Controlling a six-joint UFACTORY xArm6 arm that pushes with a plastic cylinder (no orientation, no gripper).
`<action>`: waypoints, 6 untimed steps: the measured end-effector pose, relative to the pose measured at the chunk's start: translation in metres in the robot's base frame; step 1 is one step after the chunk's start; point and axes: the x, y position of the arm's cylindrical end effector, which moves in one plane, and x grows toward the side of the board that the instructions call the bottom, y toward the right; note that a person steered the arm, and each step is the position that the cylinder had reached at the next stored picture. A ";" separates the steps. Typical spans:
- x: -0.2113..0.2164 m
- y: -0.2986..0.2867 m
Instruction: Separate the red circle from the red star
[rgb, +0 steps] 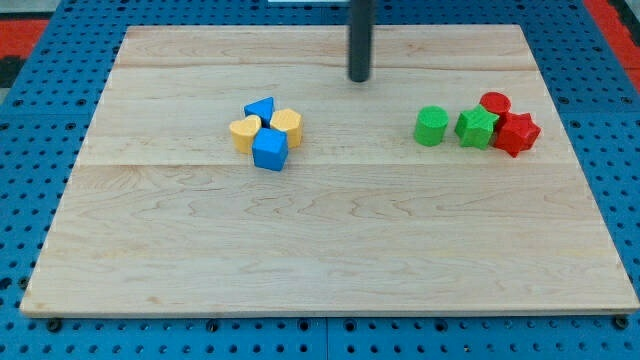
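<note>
The red circle (495, 103) sits at the view's right, touching the red star (516, 133) just below and right of it. A green star (477, 127) touches both on their left, and a green circle (432, 126) stands just left of that. My tip (360, 78) is on the board near the view's top, well to the left of and above this group, touching no block.
A cluster stands left of centre: a blue triangle (261, 108), two yellow blocks (245, 132) (287, 125) and a blue cube (269, 150). The wooden board (320, 250) lies on a blue pegboard.
</note>
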 end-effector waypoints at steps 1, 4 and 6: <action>-0.009 0.081; 0.122 0.228; 0.128 0.202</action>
